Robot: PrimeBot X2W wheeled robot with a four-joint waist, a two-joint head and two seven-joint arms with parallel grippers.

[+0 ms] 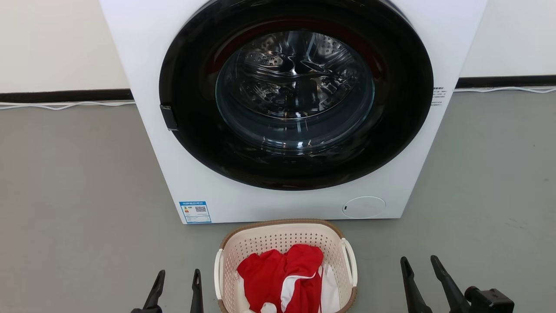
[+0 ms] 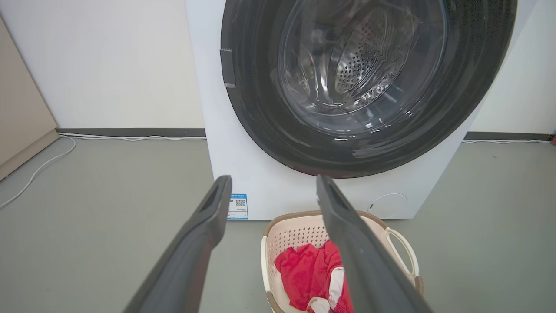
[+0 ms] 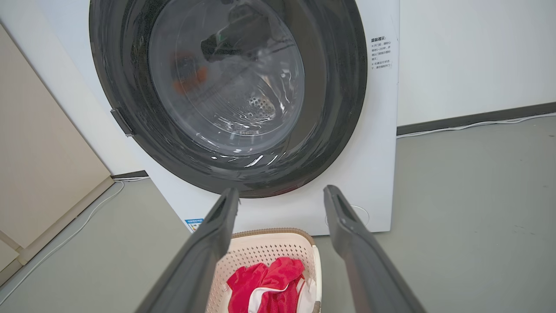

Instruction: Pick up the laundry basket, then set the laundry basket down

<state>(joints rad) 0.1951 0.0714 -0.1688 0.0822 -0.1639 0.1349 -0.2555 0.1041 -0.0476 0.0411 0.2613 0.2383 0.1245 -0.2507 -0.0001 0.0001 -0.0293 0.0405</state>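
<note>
- Two white side handles (image 1: 351, 260) on the laundry basket (image 1: 282, 240): I judge these the holds, one per gripper, left and right.
- The basket sits on the grey floor (image 1: 78, 195), near me, just in front of the washing machine (image 1: 147, 143) and between my grippers.
- Left gripper (image 1: 179, 273) and right gripper (image 1: 419, 259): both spread wide, holding nothing, apart from the basket.
- Handling, my guess: stiff perforated plastic, light. The red and white garment (image 1: 278, 271) inside adds little weight. Smooth handles may slip, so lift level.
</note>
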